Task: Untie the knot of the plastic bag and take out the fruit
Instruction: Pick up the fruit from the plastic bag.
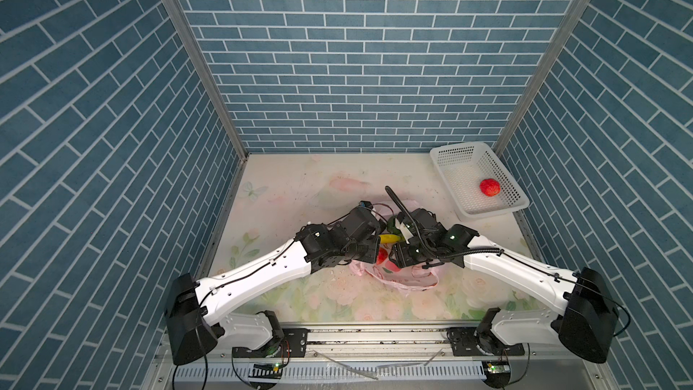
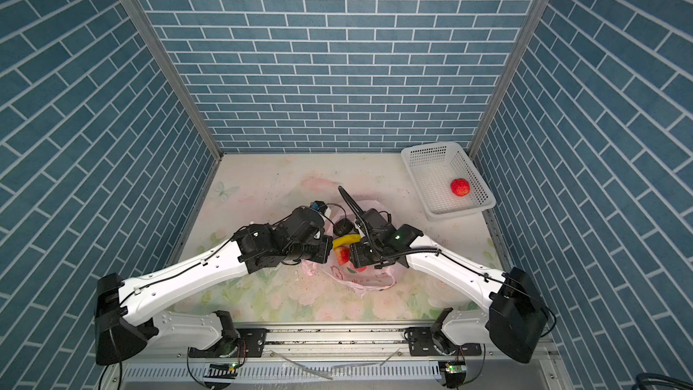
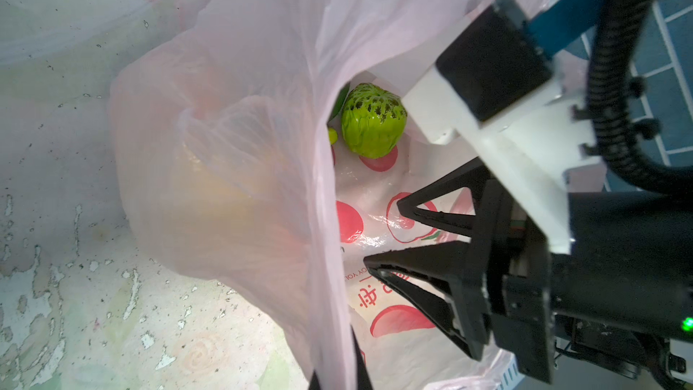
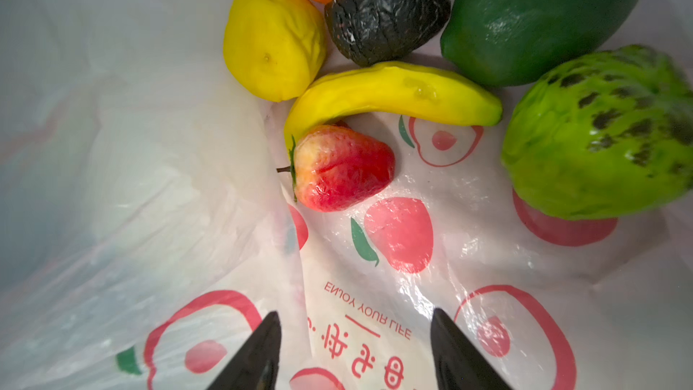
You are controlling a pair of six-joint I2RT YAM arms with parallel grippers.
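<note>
The plastic bag (image 3: 240,166) lies in the middle of the table (image 1: 292,189), between the two arms; it is thin, pink, crinkly and a bit see-through, with flat red fruit pictures on it. No knot shows; the handles (image 1: 403,286) lie loose at the front, so I think the untying is done. The left gripper (image 3: 337,377) is pinched tight on the bag's edge and holds it up; that makes the mouth gape, so the other arm can get in. The right gripper (image 4: 356,332) is inside the bag with its jaws apart and nothing between them; it points at the wax apple (image 4: 339,168), which is red and shiny and tucked against the curved yellow banana (image 4: 390,93). Near them sit a wrinkly lemon (image 4: 273,39), a crumpled dark round fruit (image 4: 388,5), a smooth dark green fruit (image 4: 540,16) and a bumpy light green fruit (image 4: 600,136). One red fruit (image 1: 489,186) already rests in the white basket (image 1: 459,146) full of little holes, at the far right corner.
</note>
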